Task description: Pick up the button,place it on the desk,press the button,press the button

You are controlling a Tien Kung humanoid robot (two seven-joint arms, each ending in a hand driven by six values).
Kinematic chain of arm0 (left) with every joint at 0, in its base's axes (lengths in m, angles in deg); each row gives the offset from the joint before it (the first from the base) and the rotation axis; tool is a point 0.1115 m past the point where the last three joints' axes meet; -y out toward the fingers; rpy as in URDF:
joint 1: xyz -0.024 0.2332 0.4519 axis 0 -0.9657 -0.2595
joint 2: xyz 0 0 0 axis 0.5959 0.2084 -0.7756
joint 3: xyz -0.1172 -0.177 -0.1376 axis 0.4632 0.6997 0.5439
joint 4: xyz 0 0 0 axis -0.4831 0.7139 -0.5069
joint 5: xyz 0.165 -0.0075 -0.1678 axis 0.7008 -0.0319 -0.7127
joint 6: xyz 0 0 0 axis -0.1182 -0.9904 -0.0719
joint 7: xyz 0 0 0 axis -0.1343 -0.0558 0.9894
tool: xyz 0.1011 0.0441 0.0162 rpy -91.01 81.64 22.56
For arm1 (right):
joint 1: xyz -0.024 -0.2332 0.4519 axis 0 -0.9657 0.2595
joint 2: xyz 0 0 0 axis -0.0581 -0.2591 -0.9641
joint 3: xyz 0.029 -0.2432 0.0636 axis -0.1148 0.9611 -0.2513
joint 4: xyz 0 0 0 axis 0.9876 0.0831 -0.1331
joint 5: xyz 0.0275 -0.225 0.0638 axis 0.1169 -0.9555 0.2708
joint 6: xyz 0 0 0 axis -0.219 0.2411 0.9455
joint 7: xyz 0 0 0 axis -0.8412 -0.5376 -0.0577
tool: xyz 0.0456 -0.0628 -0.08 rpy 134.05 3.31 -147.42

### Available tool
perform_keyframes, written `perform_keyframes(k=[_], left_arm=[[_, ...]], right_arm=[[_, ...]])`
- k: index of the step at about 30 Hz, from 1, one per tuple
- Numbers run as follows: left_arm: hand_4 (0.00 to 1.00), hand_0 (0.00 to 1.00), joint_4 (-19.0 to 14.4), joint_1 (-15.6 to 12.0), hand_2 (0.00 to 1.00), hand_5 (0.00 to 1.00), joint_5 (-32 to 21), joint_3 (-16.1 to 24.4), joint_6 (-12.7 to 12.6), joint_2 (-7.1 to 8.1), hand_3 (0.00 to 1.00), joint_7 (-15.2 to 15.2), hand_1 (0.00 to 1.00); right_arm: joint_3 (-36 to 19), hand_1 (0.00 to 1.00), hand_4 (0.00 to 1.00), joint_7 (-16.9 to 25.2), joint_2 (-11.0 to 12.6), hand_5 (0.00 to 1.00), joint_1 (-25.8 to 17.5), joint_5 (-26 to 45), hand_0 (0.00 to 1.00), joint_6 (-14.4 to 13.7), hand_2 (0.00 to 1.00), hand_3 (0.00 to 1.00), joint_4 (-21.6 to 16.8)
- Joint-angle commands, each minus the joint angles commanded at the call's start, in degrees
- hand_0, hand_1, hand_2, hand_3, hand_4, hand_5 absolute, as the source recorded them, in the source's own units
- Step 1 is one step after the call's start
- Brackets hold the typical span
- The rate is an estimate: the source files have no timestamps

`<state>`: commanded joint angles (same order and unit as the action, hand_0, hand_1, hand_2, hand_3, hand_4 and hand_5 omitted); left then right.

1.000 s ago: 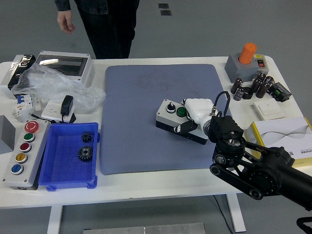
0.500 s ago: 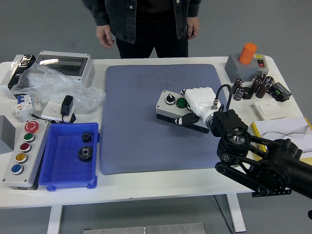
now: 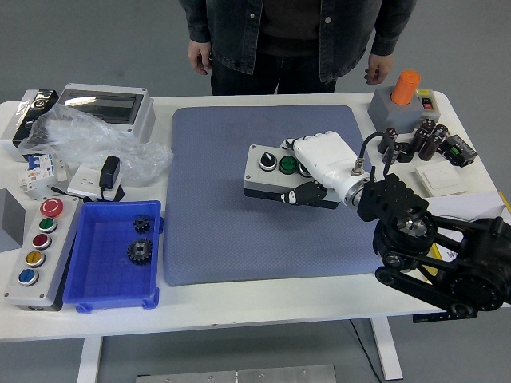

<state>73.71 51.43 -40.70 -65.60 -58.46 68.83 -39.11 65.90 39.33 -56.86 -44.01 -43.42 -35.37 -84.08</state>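
Robot hand (image 3: 319,163) gripping button box (image 3: 275,169), blue mat (image 3: 231,215)

Before you, the robot's right hand (image 3: 323,159) wears a white shell with black-tipped fingers (image 3: 307,192); a thin black cable loops above its wrist, and the black arm (image 3: 435,255) shows round joints and open strut linkages.

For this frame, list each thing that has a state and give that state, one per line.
Button box: held by the right robot hand, over the blue mat.
Blue bin: open, two gears inside.
Five-button panel: lying flat on the table, untouched.
Plastic bag: crumpled.
Clear-lid box: lid closed.
Person's hands: hanging empty at the far edge.
Left robot hand: out of view.
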Motion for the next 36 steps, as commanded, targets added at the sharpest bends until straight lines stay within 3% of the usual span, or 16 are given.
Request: perform_keyframes(k=[7,17,18,19,29,30,36], left_arm=[[0.641,0.685,-0.03,0.15,0.632,0.350,0.27,0.19,0.00,-0.06,0.635,-0.04,0.698],[0.642,0.684,-0.10,0.30,0.632,0.349,0.42,0.02,-0.03,-0.03,0.636,-0.01,0.699],[0.644,0.685,-0.10,0.30,0.632,0.351,0.40,-0.02,-0.03,-0.02,0.636,-0.01,0.700],[0.644,0.685,-0.10,0.31,0.632,0.351,0.37,-0.07,-0.03,-0.02,0.636,-0.01,0.700],[0.644,0.685,-0.14,0.41,0.633,0.351,0.25,-0.34,-0.05,-0.03,0.636,0.01,0.700],[0.644,0.685,-0.13,0.40,0.633,0.351,0.24,-0.37,-0.05,-0.03,0.636,0.01,0.700],[0.645,0.685,-0.16,0.42,0.633,0.350,0.38,-0.26,-0.07,0.00,0.637,0.02,0.701]], right_arm=[[3.26,0.523,0.514,4.35,0.13,0.060,1.60,1.15,0.311,-2.50,0.460,0.342,1.41],[9.91,0.531,0.507,10.51,-1.94,0.060,5.19,2.88,0.336,-5.77,0.467,0.343,6.20],[10.51,0.562,0.518,10.97,-2.23,0.057,5.58,3.01,0.405,-6.02,0.539,0.348,6.81],[11.17,0.562,0.518,11.44,-2.58,0.057,6.02,3.14,0.405,-6.26,0.539,0.348,7.52],[14.01,0.579,0.518,14.35,-4.96,0.051,8.32,7.21,0.423,-7.18,0.580,0.347,14.64],[14.05,0.598,0.525,14.43,-5.04,0.048,8.33,7.70,0.474,-7.16,0.609,0.355,15.11],[14.44,0.611,0.532,14.68,-5.36,0.048,8.26,9.34,0.476,-6.96,0.617,0.358,17.05]])
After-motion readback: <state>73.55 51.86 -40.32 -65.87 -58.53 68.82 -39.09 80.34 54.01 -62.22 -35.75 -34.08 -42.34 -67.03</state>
